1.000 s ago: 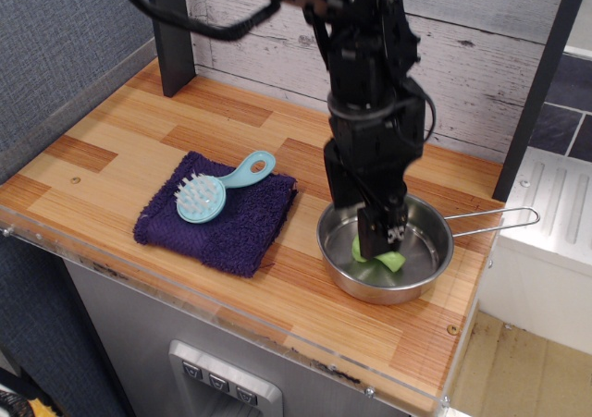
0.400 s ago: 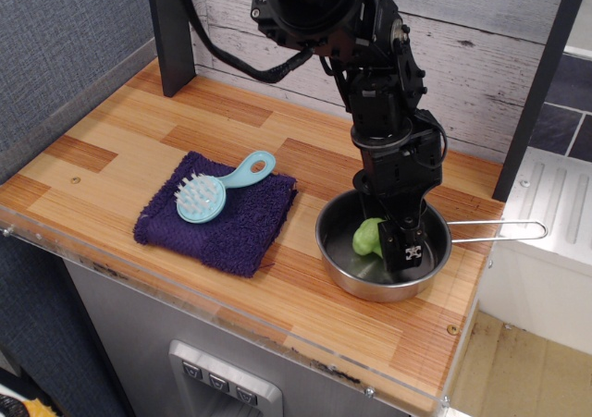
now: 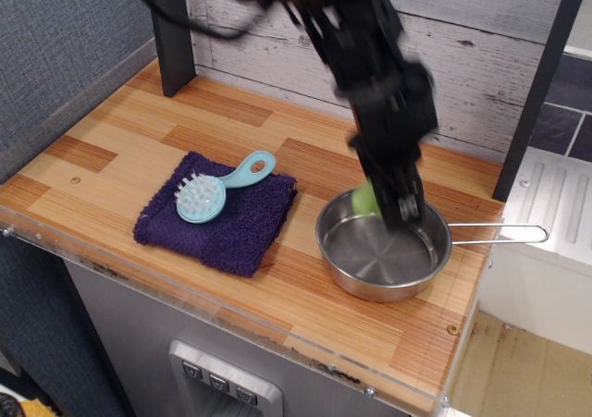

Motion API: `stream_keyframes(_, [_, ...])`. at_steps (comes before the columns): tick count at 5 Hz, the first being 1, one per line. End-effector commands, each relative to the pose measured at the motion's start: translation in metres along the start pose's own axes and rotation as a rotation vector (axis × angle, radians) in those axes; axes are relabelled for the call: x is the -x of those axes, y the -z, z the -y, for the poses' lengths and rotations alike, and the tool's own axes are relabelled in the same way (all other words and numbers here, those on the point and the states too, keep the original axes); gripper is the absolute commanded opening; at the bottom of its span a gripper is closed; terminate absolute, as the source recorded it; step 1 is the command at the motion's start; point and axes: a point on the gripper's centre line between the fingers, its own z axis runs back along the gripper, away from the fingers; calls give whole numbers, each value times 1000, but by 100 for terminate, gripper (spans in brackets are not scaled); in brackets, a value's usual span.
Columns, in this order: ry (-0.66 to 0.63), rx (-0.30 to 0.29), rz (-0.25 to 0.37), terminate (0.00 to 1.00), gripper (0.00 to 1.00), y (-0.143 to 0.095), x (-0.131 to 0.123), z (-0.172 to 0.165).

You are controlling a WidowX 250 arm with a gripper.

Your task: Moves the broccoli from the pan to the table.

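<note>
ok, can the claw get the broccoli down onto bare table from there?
Probably yes: the claw holds the broccoli above the pan rim, and bare table lies beside the towel.

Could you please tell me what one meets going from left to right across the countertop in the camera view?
Purple towel with the light blue brush lying on it → broccoli held in the gripper → pan, its wire handle pointing right.

Pan (image 3: 384, 255) right on table (image 3: 129, 140), towel (image 3: 217, 215) left of it, brush (image 3: 215, 190) on towel, broccoli (image 3: 364, 198) above pan
</note>
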Motion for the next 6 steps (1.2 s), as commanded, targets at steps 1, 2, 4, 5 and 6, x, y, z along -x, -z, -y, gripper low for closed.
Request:
stream_keyframes(1, [-206,-65,118,0,0,-64,4,-72])
stream_keyframes(2, [-212,-89,23,0,0,-30,-13,-94])
stream_keyframes(4, [-147,-278,-177,0,0,29,-1,-73])
stream_keyframes(5, [-191,-313,-219,0,0,41,11,-81])
stream_keyframes(6, [-233,-313,-248,0,0,45,23,-93])
